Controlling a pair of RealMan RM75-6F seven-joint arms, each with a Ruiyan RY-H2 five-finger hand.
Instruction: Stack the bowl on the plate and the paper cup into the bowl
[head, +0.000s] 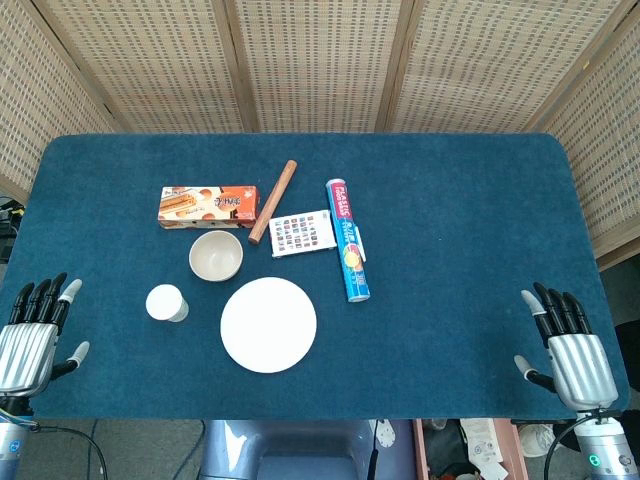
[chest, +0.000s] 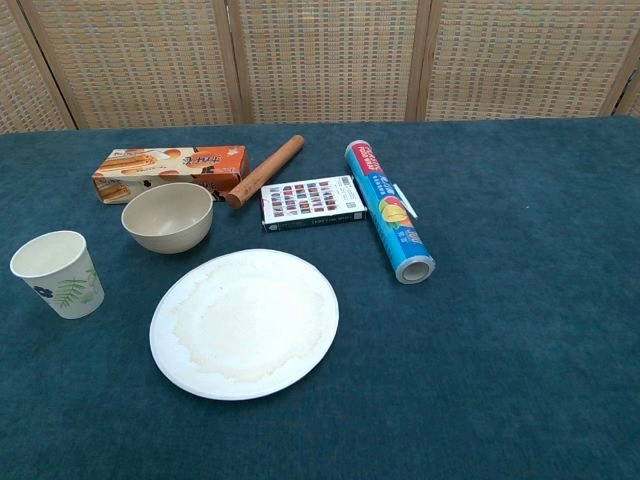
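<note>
The white plate (head: 268, 324) lay flat on the blue table (head: 450, 230). The bowl (head: 216, 256) sat upright just behind it, a bit to the left, not touching it. The paper cup (head: 166, 302) stood to the left of the plate, near the bowl.

The left robot hand (head: 32, 338) was at the table's near left edge, fingers spread, holding nothing. The cup was the closest thing to it. The right robot hand (head: 570, 350) was at the near right edge, fingers spread too, far from everything.
</note>
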